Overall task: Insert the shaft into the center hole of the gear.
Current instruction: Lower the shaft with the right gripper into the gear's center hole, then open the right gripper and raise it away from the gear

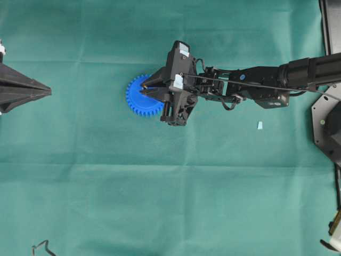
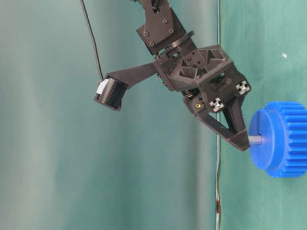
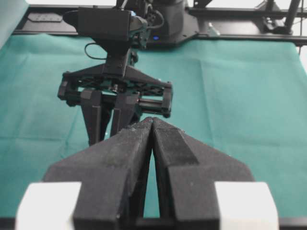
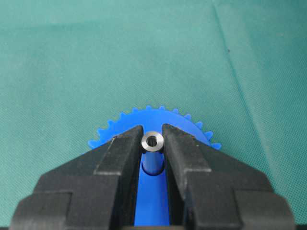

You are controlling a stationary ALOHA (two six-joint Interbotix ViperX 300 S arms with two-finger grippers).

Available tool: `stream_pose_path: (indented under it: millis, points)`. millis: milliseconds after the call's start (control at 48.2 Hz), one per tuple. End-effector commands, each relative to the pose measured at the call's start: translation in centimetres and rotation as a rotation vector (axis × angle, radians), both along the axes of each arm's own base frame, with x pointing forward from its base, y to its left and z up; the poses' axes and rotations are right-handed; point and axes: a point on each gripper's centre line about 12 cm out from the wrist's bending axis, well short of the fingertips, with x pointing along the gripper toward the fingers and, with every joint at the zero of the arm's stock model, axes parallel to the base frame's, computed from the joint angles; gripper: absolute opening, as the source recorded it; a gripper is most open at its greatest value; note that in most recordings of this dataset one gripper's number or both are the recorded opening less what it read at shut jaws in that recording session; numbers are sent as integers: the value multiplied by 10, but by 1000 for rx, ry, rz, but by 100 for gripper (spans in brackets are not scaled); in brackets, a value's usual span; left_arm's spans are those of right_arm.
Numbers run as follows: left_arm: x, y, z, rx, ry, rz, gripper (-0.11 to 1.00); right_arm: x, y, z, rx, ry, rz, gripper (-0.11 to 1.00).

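The blue gear (image 1: 137,96) lies flat on the green cloth. The silvery shaft (image 4: 153,141) stands upright with its lower end in the center hole of the gear's raised hub. The table-level view shows the shaft (image 2: 255,140) sticking out of the gear (image 2: 283,139). My right gripper (image 4: 152,130) is shut on the shaft's upper end, one finger touching each side. It hangs over the gear (image 4: 158,117) in the overhead view too, the right gripper (image 1: 144,88) reaching in from the right. My left gripper (image 1: 48,92) is shut and empty at the far left, its tips (image 3: 152,120) pointing toward the right gripper.
A small pale blue scrap (image 1: 260,125) lies on the cloth to the right of the gear, under the right arm. Black stands (image 1: 325,122) line the right edge. A bent metal clip (image 1: 41,248) sits at the bottom left corner.
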Motion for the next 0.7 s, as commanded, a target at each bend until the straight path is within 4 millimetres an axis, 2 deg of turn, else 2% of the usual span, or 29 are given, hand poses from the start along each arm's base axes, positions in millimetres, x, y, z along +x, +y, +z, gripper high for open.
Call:
stream_pose_path:
  millis: [0, 249, 684]
  points:
    - [2, 0, 8, -2, -18, 1, 0, 4, 1, 11, -2, -41, -1, 16]
    - [2, 0, 8, 0, -18, 1, 0, 5, 4, -3, -4, -24, 6, 16]
    - [2, 0, 8, 2, -17, 1, 0, 4, 7, -4, -10, -20, 18, 16]
